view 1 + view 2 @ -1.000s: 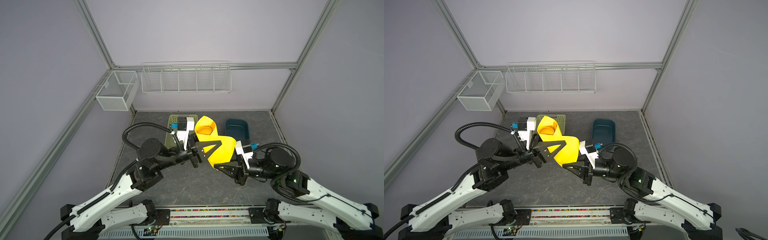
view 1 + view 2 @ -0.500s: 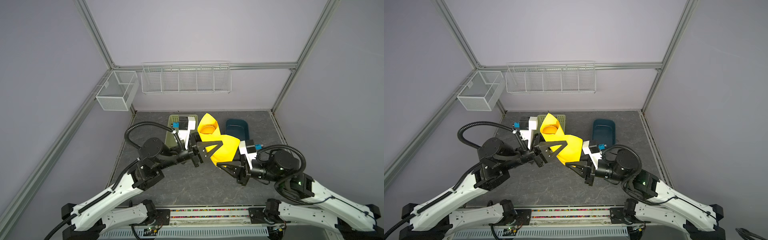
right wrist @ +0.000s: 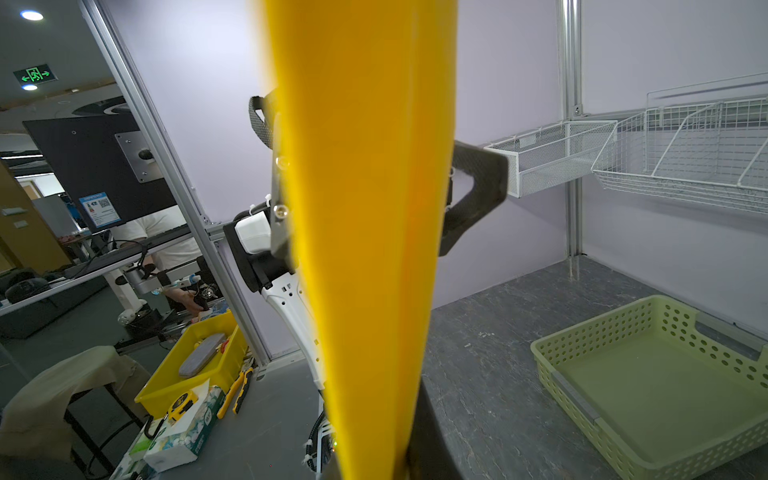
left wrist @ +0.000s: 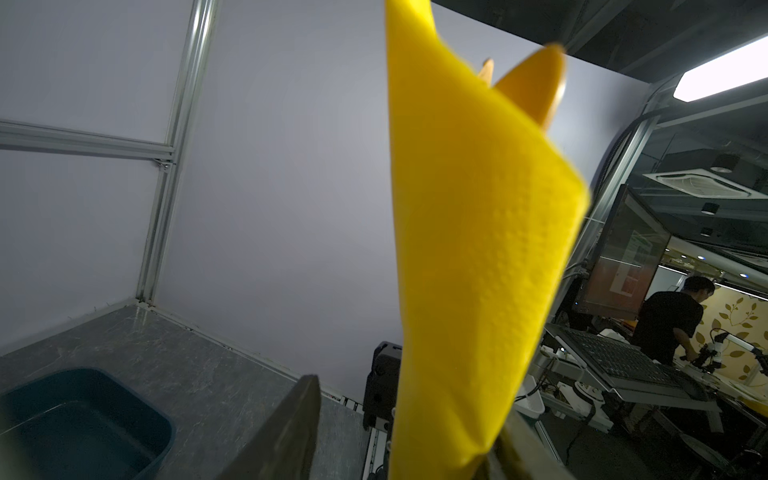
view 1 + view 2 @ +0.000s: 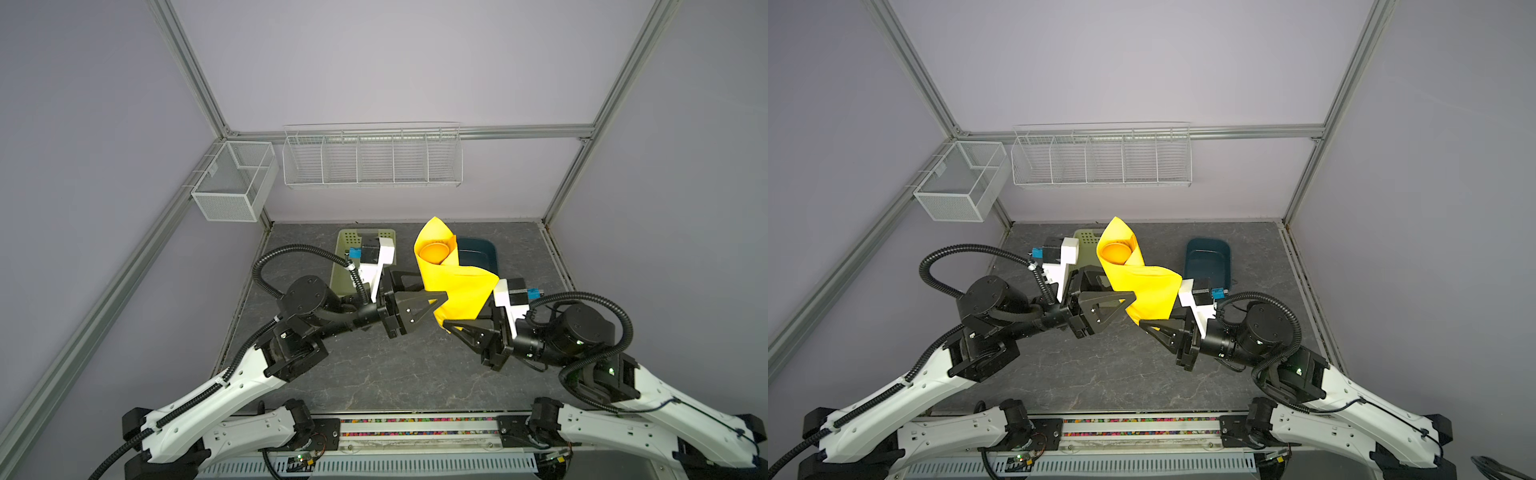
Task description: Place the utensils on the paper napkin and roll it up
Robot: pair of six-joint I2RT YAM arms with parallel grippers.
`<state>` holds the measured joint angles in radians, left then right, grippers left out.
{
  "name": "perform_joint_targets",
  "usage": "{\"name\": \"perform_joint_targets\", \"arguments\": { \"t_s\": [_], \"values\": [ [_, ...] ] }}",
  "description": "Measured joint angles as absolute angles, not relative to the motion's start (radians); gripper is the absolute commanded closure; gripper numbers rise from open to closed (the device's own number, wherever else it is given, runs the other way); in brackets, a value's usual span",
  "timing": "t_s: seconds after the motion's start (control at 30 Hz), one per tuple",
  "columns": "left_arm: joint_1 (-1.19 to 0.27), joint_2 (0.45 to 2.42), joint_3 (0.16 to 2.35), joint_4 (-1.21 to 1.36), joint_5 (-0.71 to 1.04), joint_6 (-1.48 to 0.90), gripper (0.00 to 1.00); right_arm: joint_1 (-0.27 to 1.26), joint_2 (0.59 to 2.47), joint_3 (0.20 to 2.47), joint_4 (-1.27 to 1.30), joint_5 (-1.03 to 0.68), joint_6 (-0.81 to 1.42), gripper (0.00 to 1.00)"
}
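Above the grey tabletop (image 5: 374, 365), mid-scene in both top views, the paper napkin (image 5: 457, 286) stands rolled and raised. My right gripper (image 5: 451, 326) is clamped on its lower end. The right wrist view confirms it: the yellow roll rises straight out of my closed jaws. My left gripper (image 5: 432, 286) flanks the roll higher up, jaws parted, gripping nothing. Left wrist view: one jaw stands off the paper, the other lies against it. Top views alone show a round orange spoon bowl (image 5: 434, 251) inside the roll's open upper end. Left wrist view alone shows two tips of the utensils (image 4: 536, 83) poking past the top edge. The green basket (image 3: 648, 374) interior is seen best from the right wrist, and the dark blue tray (image 4: 83, 415) is closest from the left
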<state>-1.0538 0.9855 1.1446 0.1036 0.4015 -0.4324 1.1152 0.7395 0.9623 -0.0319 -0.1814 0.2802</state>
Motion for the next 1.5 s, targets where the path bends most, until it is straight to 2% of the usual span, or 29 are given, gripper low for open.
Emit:
{"name": "perform_joint_targets", "arguments": {
  "t_s": [0.2,0.5,0.63,1.17,1.5],
  "values": [
    [-1.054,0.991,1.145,0.103,0.443,-0.425,0.38,1.115,0.739,0.962,-0.033,-0.171,0.284,0.94],
    [-1.054,0.973,1.145,0.107,0.434,-0.41,0.44,1.115,0.718,0.962,-0.032,-0.168,0.288,0.94],
    [-1.054,0.966,1.145,0.115,0.409,-0.408,0.52,1.115,0.716,0.962,-0.032,-0.169,0.288,0.94],
    [-1.054,1.014,1.176,0.115,0.406,-0.408,0.55,1.115,0.741,0.962,-0.032,-0.21,0.288,0.94],
    [-1.054,1.038,1.201,0.115,0.432,-0.41,0.6,1.115,0.741,0.962,-0.029,-0.215,0.288,0.94]
  ]
}}
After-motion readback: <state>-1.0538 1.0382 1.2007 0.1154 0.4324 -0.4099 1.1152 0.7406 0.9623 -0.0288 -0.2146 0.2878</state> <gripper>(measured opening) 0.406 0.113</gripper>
